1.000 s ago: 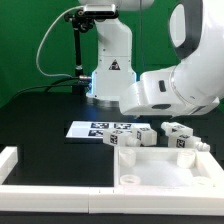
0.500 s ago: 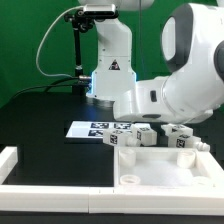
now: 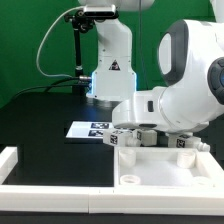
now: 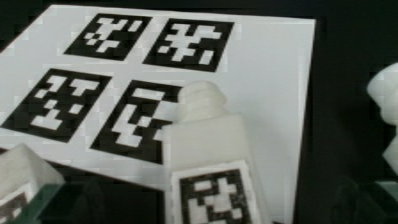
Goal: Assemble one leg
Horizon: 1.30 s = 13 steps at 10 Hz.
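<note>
The leg (image 4: 210, 140) lies with its round end over the marker board (image 4: 107, 70) and carries a square tag. We read only black-and-white tags, no words. The gripper (image 3: 138, 122) hangs close above it; it is open and holds nothing.

bright, even light from above in the exterior view; the arm's (image 3: 190, 90) white shell nearly blows out, the black desk (image 3: 40, 125) reads dim. both pictures are coarse. in the wrist view the leg (image 4: 210, 140) close under the claw (image 3: 137, 129) is soft and grainy.
</note>
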{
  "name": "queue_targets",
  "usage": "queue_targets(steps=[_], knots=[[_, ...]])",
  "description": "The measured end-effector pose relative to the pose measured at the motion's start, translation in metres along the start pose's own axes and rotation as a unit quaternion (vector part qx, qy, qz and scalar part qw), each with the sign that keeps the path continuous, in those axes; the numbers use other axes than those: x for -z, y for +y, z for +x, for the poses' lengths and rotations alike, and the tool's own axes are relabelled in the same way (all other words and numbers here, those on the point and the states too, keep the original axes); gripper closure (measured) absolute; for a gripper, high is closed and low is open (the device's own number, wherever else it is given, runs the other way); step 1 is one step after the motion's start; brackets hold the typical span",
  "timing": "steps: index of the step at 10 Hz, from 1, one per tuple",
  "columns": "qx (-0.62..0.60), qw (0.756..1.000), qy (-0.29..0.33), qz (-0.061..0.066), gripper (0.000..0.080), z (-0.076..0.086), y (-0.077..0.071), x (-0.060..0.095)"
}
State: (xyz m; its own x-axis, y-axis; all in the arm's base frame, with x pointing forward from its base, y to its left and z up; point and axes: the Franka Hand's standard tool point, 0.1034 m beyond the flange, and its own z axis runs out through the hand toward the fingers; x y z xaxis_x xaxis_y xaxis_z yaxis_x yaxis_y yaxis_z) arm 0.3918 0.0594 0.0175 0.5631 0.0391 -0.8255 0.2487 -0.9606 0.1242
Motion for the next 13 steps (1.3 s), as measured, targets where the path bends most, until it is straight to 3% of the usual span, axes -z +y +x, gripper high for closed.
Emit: queue_targets(steps=[2,4,5,8,9,10,11,12,13], knots=[[0.0,1.0,0.0,0.0,0.015,0.001,0.0,-0.001],[0.0,1.0,0.0,0.0,0.0427,0.001,0.0,-0.001],[0.0,1.0,-0.001,-0.001,0.0522,0.0,0.0,-0.001],[0.001,1.0,-0.003,-0.001,0.0522,-0.002,0.0,0.003],[0.003,1.0,0.001,0.002,0.0522,-0.016,0.0,0.022],[0.005,1.0,-0.007,0.018,0.0522,-0.036,0.003,0.049],[0.003,0.999,0.006,0.034,0.0522,-0.039,0.01,0.078],[0.006,0.998,0.057,0.036,0.0522,-0.037,0.018,0.11],[0.034,0.993,0.112,0.028,0.0522,-0.032,0.023,0.129]])
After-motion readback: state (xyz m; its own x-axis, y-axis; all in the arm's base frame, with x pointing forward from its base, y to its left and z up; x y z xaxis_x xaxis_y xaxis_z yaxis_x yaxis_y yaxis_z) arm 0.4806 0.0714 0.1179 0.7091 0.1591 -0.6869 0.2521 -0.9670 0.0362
